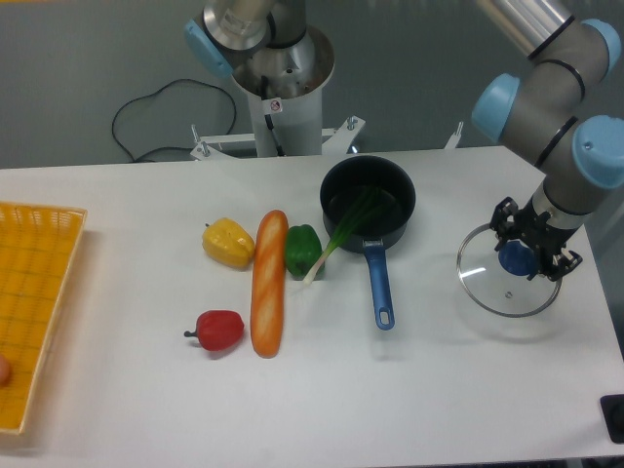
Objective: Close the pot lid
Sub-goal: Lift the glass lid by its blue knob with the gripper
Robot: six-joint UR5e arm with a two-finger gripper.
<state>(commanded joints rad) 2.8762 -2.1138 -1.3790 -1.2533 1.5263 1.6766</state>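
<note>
while the gripper (531, 253) sits low over the pot lid (509, 270) near the right edge of the table (409, 390), its fingers (504, 220) stand on either side of the blue knob (517, 259); the jaws grip the knob. lid hangs above the table, glass with thin metal rim, just inside the right edge, well apart from the pot (369, 201). pot stands open toward the back middle of the table, blue handle (378, 288) pointing at the front edge. a green onion (341, 234) leans out over the pot rim, white end down on the table beside a green pepper (302, 250). bare white strip lies between pot handle and lid. left of the pepper: a baguette (268, 283) lying front-to-back, a yellow pepper (228, 243) next to it, a red pepper (218, 330) nearer the front edge. a yellow basket (29, 292) sits at the left edge. front half of the table on the right side is bare white surface. dark object (614, 417) at the front right corner, cut off. behind the back edge: the arm base (283, 88), a black cable (156, 117), grey wall.
</note>
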